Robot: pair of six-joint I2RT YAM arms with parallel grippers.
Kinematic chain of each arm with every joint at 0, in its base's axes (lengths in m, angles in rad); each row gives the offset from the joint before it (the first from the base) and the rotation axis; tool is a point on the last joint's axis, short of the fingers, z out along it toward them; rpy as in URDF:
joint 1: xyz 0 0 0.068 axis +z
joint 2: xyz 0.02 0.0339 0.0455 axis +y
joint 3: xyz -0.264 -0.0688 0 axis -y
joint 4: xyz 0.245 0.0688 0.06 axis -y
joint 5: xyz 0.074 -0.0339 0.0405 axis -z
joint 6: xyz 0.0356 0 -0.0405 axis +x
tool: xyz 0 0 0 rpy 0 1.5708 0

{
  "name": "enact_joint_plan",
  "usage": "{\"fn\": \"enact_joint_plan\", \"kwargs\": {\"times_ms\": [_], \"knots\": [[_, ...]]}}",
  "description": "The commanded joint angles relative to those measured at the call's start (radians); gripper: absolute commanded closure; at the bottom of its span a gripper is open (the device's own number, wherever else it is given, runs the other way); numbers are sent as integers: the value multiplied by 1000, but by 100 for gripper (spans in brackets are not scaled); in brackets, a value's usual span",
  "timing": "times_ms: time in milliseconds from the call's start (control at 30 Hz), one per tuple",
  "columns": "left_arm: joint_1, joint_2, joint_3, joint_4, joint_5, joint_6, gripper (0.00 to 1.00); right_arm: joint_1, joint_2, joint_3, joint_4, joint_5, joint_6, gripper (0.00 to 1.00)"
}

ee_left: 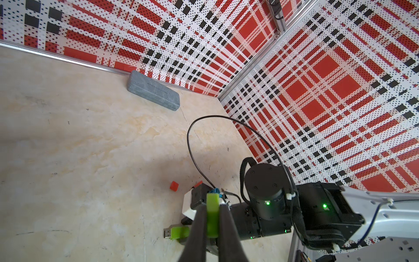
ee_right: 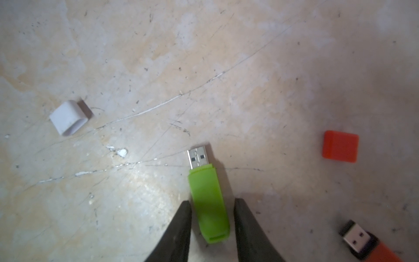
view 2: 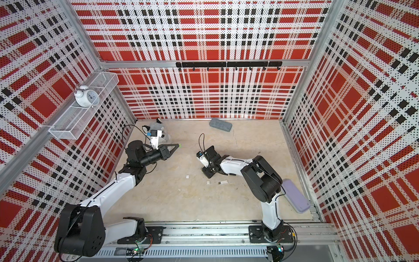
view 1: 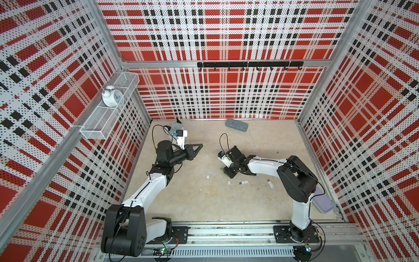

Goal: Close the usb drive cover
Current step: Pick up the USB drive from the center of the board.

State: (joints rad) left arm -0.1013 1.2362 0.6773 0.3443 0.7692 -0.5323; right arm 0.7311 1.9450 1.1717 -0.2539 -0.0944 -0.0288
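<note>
The green usb drive (ee_right: 205,188) lies flat on the table with its metal plug (ee_right: 198,157) bare. My right gripper (ee_right: 212,205) is down at the table and open. Its fingers stand on either side of the drive's rear end, with a narrow gap on each side. In both top views the right gripper (view 1: 226,169) (view 2: 207,171) points down near the table's middle. My left gripper (ee_left: 212,205) is shut on the green cover (ee_left: 212,217), held in the air left of the right arm. The cover shows as a green speck (view 1: 203,145) at the left gripper's (view 1: 199,147) tip.
A red cap (ee_right: 340,146), a white cap (ee_right: 68,118) and an orange drive (ee_right: 362,242) lie close around the green drive. More white drives (view 1: 243,182) and caps (view 1: 207,176) lie toward the front. A grey case (view 1: 236,125) rests by the back wall and a lavender box (view 1: 323,202) at front right.
</note>
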Motion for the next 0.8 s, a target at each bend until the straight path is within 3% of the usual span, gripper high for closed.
{"fn": "enact_joint_plan", "kwargs": {"times_ms": [0, 433, 533, 767], "knots": [[9, -19, -5, 22, -4, -2, 100, 8, 56, -5, -70, -9, -28, 66], [9, -29, -10, 19, -10, -8, 100, 8, 69, -23, -79, -7, -55, 74], [11, -28, -9, 20, -6, -9, 100, 7, 57, -33, -68, -9, -61, 82], [1, -22, -7, 19, 1, -16, 100, 8, -67, -77, 28, -8, -74, 84]]}}
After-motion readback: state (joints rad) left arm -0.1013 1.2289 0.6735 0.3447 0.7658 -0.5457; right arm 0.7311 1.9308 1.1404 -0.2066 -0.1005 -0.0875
